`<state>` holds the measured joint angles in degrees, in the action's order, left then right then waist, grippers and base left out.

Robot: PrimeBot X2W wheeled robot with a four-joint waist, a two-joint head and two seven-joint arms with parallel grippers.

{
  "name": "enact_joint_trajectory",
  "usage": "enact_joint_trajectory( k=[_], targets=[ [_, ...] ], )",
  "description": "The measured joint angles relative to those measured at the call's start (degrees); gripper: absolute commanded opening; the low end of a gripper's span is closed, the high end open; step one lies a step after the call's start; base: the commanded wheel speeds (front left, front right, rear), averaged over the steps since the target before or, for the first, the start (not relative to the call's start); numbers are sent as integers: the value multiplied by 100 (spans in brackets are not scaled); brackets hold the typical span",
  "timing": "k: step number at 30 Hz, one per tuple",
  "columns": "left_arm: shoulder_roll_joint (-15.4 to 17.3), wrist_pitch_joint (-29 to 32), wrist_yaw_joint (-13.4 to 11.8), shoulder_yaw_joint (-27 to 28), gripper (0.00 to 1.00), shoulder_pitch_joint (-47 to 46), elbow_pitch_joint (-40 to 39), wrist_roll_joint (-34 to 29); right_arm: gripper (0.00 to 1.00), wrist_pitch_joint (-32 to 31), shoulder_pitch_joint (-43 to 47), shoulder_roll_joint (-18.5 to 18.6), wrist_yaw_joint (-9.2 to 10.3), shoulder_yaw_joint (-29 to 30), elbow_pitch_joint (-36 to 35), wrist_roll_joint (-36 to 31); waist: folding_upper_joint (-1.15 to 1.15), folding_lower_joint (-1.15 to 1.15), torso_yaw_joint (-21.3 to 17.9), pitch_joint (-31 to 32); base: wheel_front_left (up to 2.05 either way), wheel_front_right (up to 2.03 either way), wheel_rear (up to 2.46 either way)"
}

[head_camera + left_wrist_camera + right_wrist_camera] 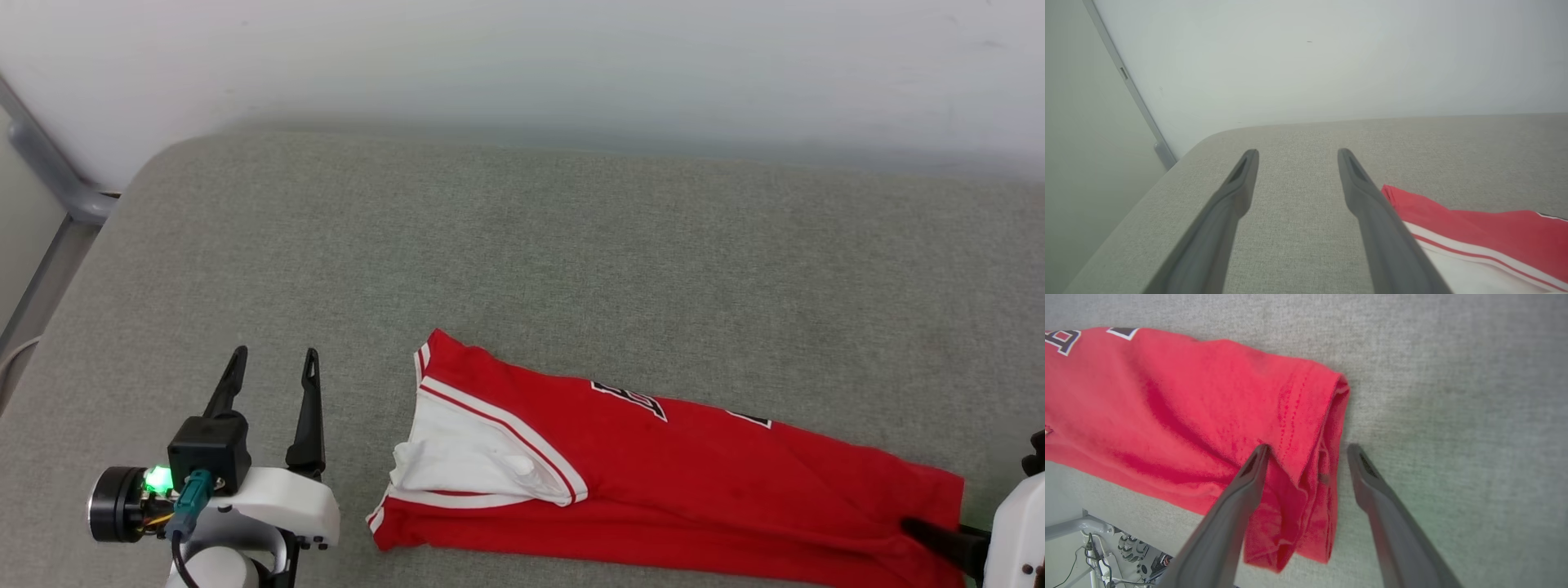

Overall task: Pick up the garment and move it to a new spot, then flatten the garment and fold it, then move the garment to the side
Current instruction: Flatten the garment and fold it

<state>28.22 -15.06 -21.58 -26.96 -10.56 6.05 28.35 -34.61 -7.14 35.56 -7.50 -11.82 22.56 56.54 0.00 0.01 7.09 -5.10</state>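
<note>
Right end effector straddles the garment's rumpled red hem.

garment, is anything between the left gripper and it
Nothing visible does. The left gripper is open beside the white-trimmed end of the garment, with bare grey cushion between them. The right gripper is open, with the hem edge between its fingers.

White casing, green light, teal plug, dark pincer fingers
</note>
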Motion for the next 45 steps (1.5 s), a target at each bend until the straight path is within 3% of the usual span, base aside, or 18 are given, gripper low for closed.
enact_joint_trajectory(
  k=[2, 3, 9, 16, 17, 18, 19, 25, 39, 45],
  targets=[
    [-148, 0, 96, 193, 100, 125, -3, -180, 100, -13, -9, -25, 0, -75, 24, -8, 0, 0, 68, -47, 0, 0, 0],
    [-378, 0, 259, 458, 100, 287, 8, -441, 100, 5, -21, -60, 1, -209, 29, -7, 0, 0, 152, -94, 0, 0, 0],
    [-918, -1, 501, 878, 100, 525, -52, -967, 100, 133, -86, -118, 11, -536, -46, 52, 0, -1, 227, -93, 0, 0, 0],
    [-1322, 0, 792, 1229, 100, 827, -280, -1629, 100, 311, -163, -190, 11, -882, -43, 94, 0, 0, 262, -18, 0, 0, 0],
    [-1369, 0, 813, 1274, 100, 853, -300, -1702, 69, 350, -178, -185, 11, -932, -46, 92, 0, 0, 263, -11, 0, 0, 0],
    [-1423, 0, 850, 1330, 100, 881, -318, -1763, 26, 414, -179, -181, 11, -978, -46, 90, 0, 0, 264, -1, 0, 0, 0],
    [-1462, -1, 884, 1373, 100, 909, -326, -1828, 0, 461, -180, -171, 11, -1012, -38, 89, 0, 0, 266, 10, 0, 0, 0],
    [-1660, -1, 1068, 1610, 100, 1089, -345, -2100, 0, 740, -199, -41, -5, -1109, 41, 101, 0, 0, 239, 90, 0, 0, 0],
    [-1935, -1, 1389, 1896, 100, 1387, -285, -2470, 0, 950, -258, 886, -3, -760, 988, -31, 0, 0, 164, 346, 0, 0, 0],
    [-1993, 0, 1481, 1965, 100, 1474, -257, -2527, 0, 886, -233, 961, -1, -760, 702, 64, 0, 0, 117, 426, 0, 0, 0]
  ],
)
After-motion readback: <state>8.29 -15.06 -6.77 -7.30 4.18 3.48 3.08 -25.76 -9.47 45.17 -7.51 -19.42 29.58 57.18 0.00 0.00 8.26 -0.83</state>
